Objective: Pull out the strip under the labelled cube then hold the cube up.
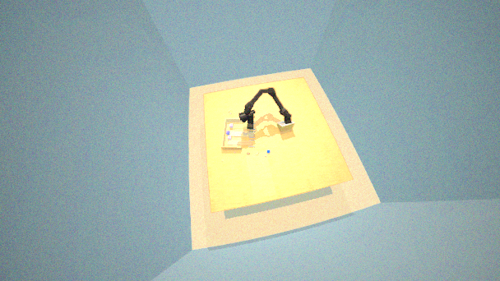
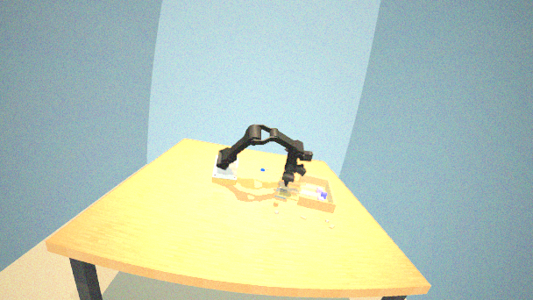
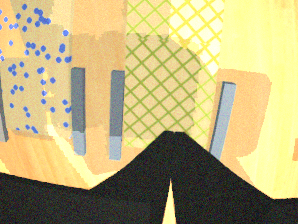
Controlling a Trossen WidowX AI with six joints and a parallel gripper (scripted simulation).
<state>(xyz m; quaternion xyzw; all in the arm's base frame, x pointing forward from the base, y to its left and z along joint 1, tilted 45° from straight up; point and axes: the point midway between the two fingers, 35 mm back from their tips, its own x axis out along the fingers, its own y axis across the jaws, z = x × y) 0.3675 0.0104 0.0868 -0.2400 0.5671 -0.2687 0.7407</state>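
My gripper point(image 1: 250, 128) point(image 2: 286, 182) point(image 3: 172, 141) is shut, its tips low over the near end of a green cross-hatched strip point(image 3: 166, 63); I cannot tell whether they touch it. A blue-dotted strip point(image 3: 33, 43) lies to its left. Grey upright tabs point(image 3: 117, 112) point(image 3: 222, 119) stand at the strips' near ends. The strips run into a shallow wooden tray point(image 1: 225, 147) point(image 2: 316, 206). Small purple and pale cubes point(image 1: 228, 132) point(image 2: 323, 195) sit at the tray's far end. They are too small in the top and exterior views to show a label, and they are outside the wrist view.
The arm's base point(image 1: 285, 125) point(image 2: 225, 173) stands on the yellow table. A small blue piece point(image 1: 268, 151) point(image 2: 262, 169) lies apart from the tray. Small loose bits point(image 2: 276, 204) point(image 2: 331, 226) lie on the table near the tray's front.
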